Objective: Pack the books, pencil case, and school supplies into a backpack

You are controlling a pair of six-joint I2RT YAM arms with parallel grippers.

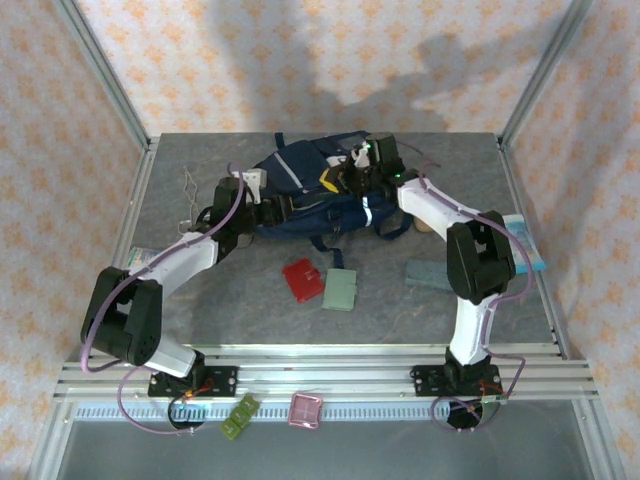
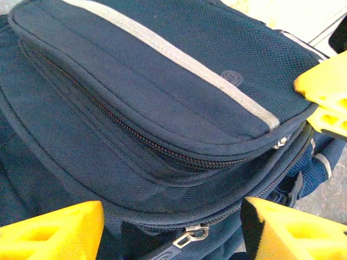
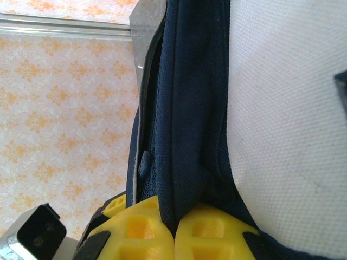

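- Backpack (image 1: 318, 190) lies at the far middle of the counter (image 1: 200, 300), with both arms reaching to it.
- Overhead view gives the layout: red case (image 1: 302, 279) and green case (image 1: 341, 290) lie side by side nearer than the backpack, and the grey slab (image 1: 428, 272) lies to their right.
- Left wrist view adds the zip seams, pale stripe (image 2: 179, 57) and metal zip pull (image 2: 191, 234). The left fingers (image 2: 54, 230) stand wide apart, holding nothing.
- Right wrist view shows the right fingers (image 3: 211, 233) pinched tight on a navy fold of the backpack, beside a white patch (image 3: 287, 119).
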